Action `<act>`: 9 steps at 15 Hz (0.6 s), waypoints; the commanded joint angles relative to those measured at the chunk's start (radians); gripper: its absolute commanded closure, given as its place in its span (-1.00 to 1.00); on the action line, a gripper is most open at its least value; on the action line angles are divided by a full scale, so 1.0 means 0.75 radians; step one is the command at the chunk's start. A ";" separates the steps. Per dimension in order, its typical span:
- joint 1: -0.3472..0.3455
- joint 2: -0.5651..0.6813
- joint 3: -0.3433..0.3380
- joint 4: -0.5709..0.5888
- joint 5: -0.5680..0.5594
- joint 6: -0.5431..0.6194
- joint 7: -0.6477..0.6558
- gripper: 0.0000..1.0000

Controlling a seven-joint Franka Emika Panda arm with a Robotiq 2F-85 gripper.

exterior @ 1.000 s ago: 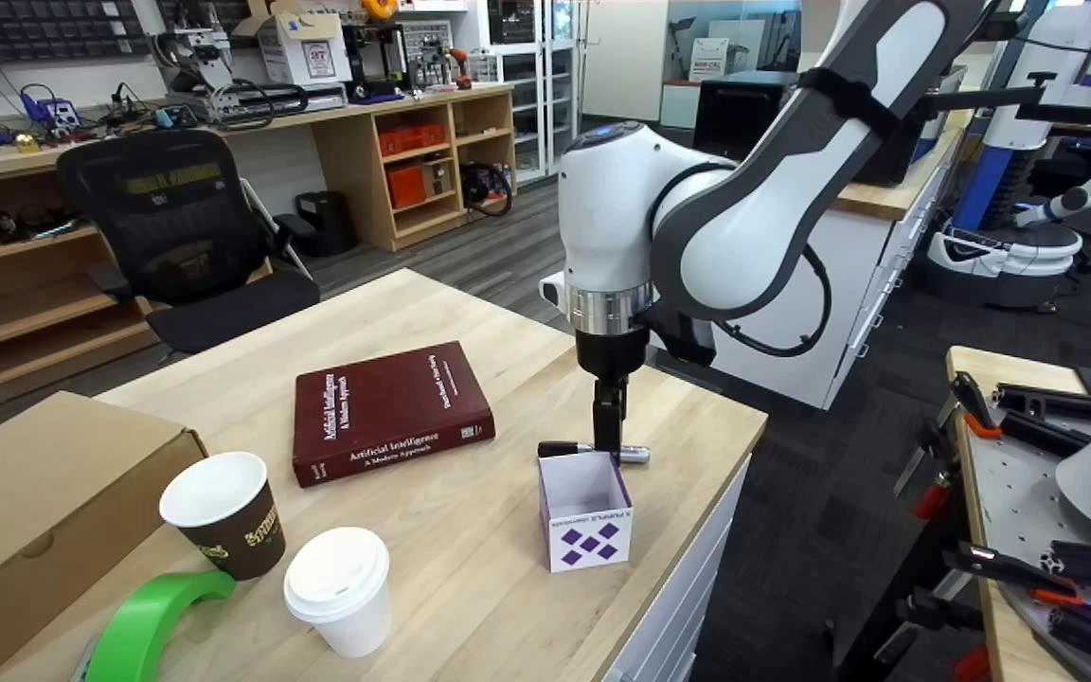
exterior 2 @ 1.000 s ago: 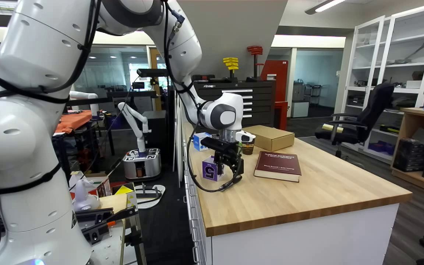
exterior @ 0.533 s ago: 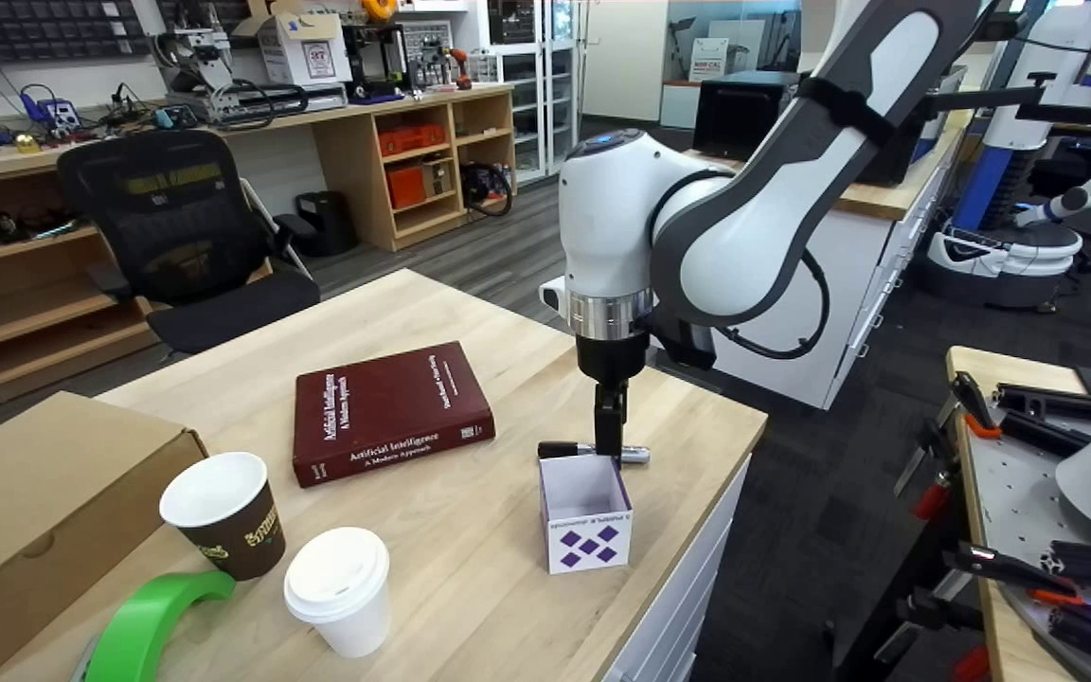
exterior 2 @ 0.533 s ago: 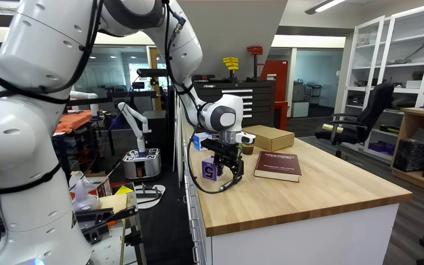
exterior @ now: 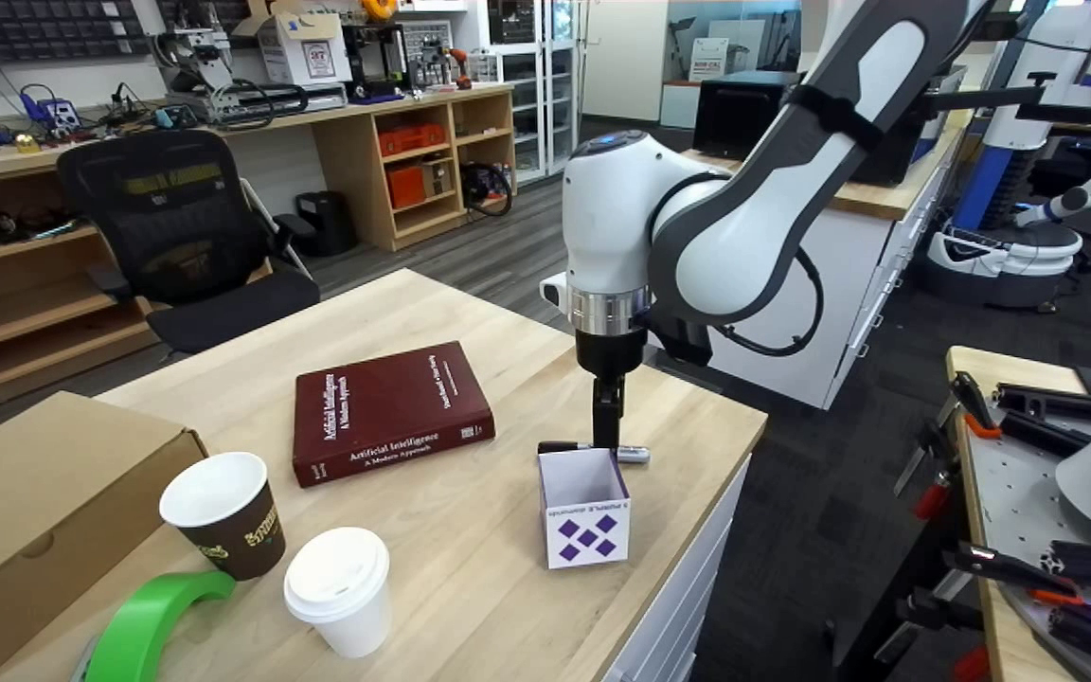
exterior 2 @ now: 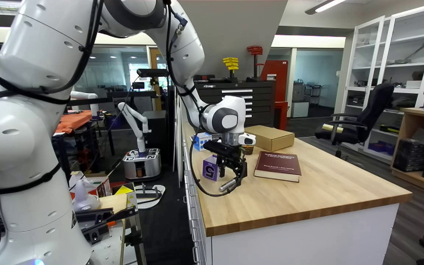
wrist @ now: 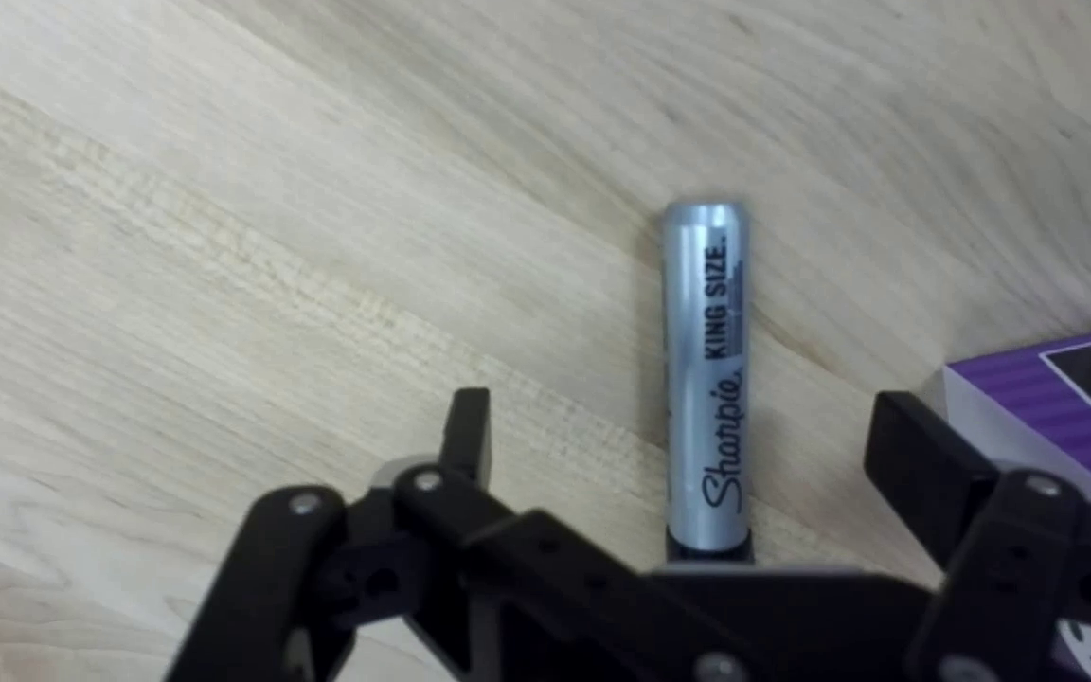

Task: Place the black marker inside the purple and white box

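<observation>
The marker, silver with a black cap, lies flat on the wooden table (exterior: pixel 635 455); its silver barrel shows in the wrist view (wrist: pixel 708 379), its cap mostly hidden under the gripper. Its silver end also shows in an exterior view (exterior 2: pixel 228 185). The small white box with purple diamonds (exterior: pixel 587 535) stands upright beside the marker, open at the top. Its purple side with a black 5 shows in the wrist view (wrist: pixel 1066 388). My gripper (wrist: pixel 683 417) is open, one finger on each side of the marker without touching it. The right finger in the wrist view is close to the box.
A dark red book (exterior: pixel 389 412) lies nearby. A brown paper cup (exterior: pixel 223 530), a white lidded cup (exterior: pixel 342 606), a green curved object (exterior: pixel 152 616) and a large brown cardboard box (exterior: pixel 53 474) stand farther off. The table edge (exterior: pixel 688 568) is close to the small box.
My gripper has moved down slightly and shifted a little. The small box has shifted and turned very slightly. More of the marker's silver end shows in an exterior view. The marker stays on the table.
</observation>
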 commanded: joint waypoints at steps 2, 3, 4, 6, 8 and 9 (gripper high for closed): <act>-0.004 0.025 -0.018 -0.016 -0.013 0.057 -0.015 -1.00; -0.001 0.019 -0.018 -0.020 -0.016 0.061 -0.013 -1.00; 0.004 0.012 -0.019 -0.023 -0.020 0.061 -0.009 -1.00; 0.012 -0.024 -0.002 -0.042 -0.016 0.070 -0.016 -1.00; 0.038 -0.062 0.000 -0.060 -0.036 0.078 -0.003 -1.00; 0.053 -0.068 -0.005 -0.057 -0.051 0.076 0.008 -1.00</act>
